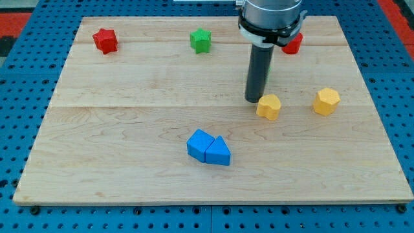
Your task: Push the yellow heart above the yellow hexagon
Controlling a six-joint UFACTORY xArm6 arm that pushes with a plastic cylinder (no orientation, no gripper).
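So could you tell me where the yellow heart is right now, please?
The yellow heart sits right of the board's centre, left of the yellow hexagon, with my tip just at its upper left.

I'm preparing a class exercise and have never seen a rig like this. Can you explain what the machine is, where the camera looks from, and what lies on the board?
This is a robot arm ending in a plain dark rod; it holds nothing, it only pushes. One camera looks down at a wooden board. My tip sits just to the upper left of the yellow heart, seemingly touching it. The yellow hexagon lies to the heart's right. Also there: a red star, a green star, a red block partly hidden behind the arm, and two touching blue blocks.
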